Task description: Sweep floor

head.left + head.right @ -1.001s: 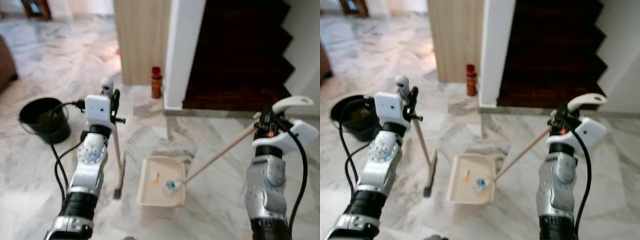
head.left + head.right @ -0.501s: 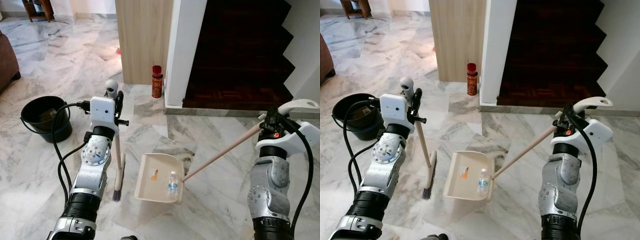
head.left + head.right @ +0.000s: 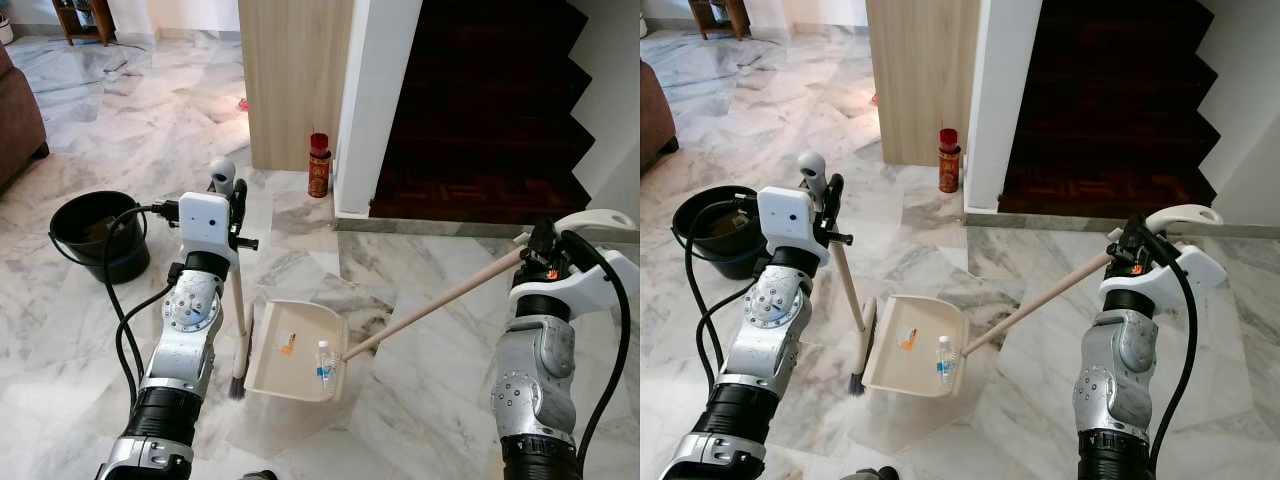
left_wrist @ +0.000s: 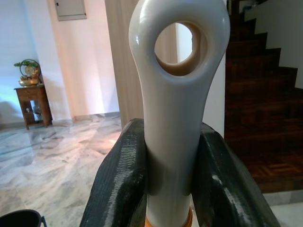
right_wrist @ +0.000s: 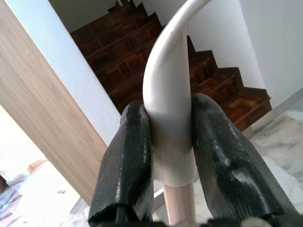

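My left gripper [image 3: 233,196] is shut on the white top of an upright broom handle [image 4: 176,118], one black finger [image 4: 118,179] on each side. The dark brush [image 3: 238,375] rests on the marble floor against the left edge of a cream dustpan [image 3: 264,370]. In the pan lie a small clear bottle [image 3: 322,362] and an orange scrap [image 3: 287,346]. The pan's long wooden handle [image 3: 440,304] slants up to my right gripper [image 3: 541,258], which is shut on its curved white grip [image 5: 169,94].
A black bucket [image 3: 96,232] stands on the floor to my left. A red bottle [image 3: 319,165] sits by the white pillar and wooden panel [image 3: 295,80]. Dark wooden stairs [image 3: 480,110] rise ahead on the right. A brown sofa edge [image 3: 15,120] shows far left.
The dustpan has slid left across the floor until it meets the broom's brush. The camera view has shifted a little, and both grippers keep their hold.
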Available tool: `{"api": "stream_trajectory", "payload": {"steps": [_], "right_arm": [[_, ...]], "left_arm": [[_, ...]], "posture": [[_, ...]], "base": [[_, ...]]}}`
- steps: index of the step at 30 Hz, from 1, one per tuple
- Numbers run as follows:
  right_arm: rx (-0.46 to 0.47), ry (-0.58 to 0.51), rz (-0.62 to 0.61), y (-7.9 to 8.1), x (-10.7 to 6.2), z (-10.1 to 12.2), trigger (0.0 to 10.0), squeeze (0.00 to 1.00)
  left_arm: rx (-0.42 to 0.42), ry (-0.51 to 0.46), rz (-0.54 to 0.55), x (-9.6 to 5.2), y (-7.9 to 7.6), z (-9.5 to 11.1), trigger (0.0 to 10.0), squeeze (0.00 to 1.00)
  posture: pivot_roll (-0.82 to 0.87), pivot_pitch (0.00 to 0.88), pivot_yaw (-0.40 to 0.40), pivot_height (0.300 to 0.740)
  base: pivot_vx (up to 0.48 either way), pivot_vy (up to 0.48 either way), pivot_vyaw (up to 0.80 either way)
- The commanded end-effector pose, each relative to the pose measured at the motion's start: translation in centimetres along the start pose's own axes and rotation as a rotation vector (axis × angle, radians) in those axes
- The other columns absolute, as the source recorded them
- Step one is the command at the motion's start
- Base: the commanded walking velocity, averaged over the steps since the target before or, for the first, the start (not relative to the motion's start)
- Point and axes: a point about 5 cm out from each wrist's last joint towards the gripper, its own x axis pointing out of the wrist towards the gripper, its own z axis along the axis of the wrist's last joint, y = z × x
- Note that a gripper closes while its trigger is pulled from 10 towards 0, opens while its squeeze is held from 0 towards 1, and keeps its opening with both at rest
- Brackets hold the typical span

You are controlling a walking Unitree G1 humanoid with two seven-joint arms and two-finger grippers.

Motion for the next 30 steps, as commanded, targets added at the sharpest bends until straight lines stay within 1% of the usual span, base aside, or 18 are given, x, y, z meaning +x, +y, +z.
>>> {"api": "stream_trajectory", "payload": {"steps": [1,4,7,8,20,30], "right_arm": [[0.027,-0.061,0.024,0.66,0.5,1.37,10.0,0.0],[0.028,-0.06,0.028,0.71,0.48,1.35,10.0,0.0],[0.023,-0.059,0.035,0.82,0.46,1.34,10.0,0.0],[0.023,-0.06,0.036,0.81,0.44,1.36,10.0,0.0],[0.013,-0.059,0.042,0.73,0.48,1.48,10.0,0.0],[0.016,-0.06,0.054,1.01,0.48,1.51,10.0,0.0]], "left_arm": [[0.005,-0.078,-0.002,0.31,-0.13,1.51,10.0,0.0],[0.0,-0.079,0.0,0.3,-0.16,1.53,10.0,0.0],[-0.022,-0.066,-0.008,0.35,-0.34,1.39,10.0,0.0],[-0.024,-0.067,-0.006,0.36,-0.35,1.41,10.0,0.0],[-0.024,-0.065,-0.007,0.37,-0.27,1.41,10.0,0.0],[-0.022,-0.063,-0.004,0.42,-0.16,1.44,10.0,0.0]], "posture": [[0.08,0.052,-0.059,0.74],[0.08,0.05,-0.059,0.74],[0.07,0.05,-0.058,0.74],[0.07,0.051,-0.058,0.74],[0.07,0.066,-0.062,0.74],[0.07,0.073,-0.062,0.74]], "base": [[0.0,0.0,0.0],[0.0,0.0,0.0],[0.0,0.0,0.0],[0.0,0.36,0.0],[0.0,0.48,0.0],[0.0,0.48,0.0]]}}
